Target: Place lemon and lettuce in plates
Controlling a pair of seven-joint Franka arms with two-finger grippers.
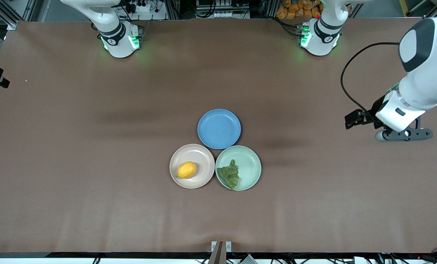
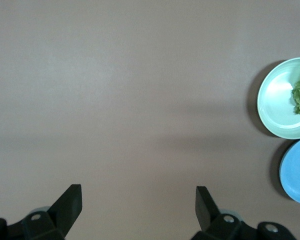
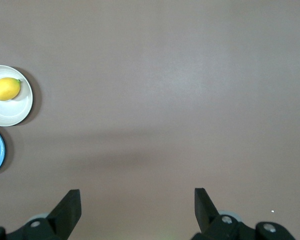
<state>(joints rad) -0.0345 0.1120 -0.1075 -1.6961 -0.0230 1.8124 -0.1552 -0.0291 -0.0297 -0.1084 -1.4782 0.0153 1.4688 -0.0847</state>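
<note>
yellow lemon [image 1: 186,170], dark green lettuce [image 1: 229,175], blue plate [image 1: 219,128]

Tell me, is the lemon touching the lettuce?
Apart. The front view shows the lemon on the pinkish-beige plate and the lettuce on the mint green plate, each on its own plate with bare plate between.

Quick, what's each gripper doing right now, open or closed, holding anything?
Left gripper: open, empty, over bare table toward the left arm's end.
Right gripper: open, empty, over bare table.
</note>
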